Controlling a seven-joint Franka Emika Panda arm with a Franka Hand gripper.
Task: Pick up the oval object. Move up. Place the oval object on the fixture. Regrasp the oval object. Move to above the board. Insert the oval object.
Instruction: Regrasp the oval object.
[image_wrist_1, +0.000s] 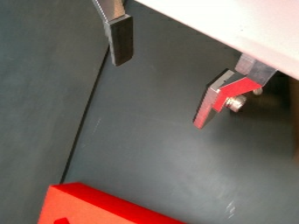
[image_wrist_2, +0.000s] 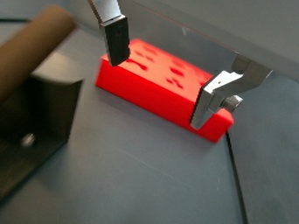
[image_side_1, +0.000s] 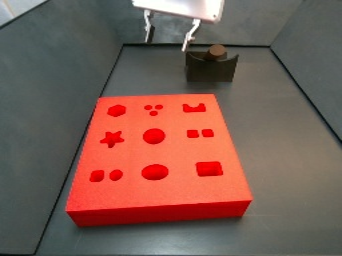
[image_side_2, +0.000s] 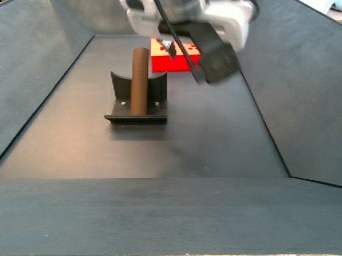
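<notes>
dark grey floor (image_side_1: 287, 150) filled a tray with sloped walls. on it lay the big red board (image_side_1: 156, 155) with shapes cut into its top. behind it stood the small dark fixture (image_side_1: 211, 67). the brown oval object (image_side_2: 138, 78) stood upright in the fixture's notch, and in a side view only its top end (image_side_1: 213, 49) showed. the gripper (image_side_1: 168, 38) hung in the air near the fixture, a little to its side, not touching it. its two fingers (image_wrist_2: 115, 41) were spread wide apart with nothing between them.
</notes>
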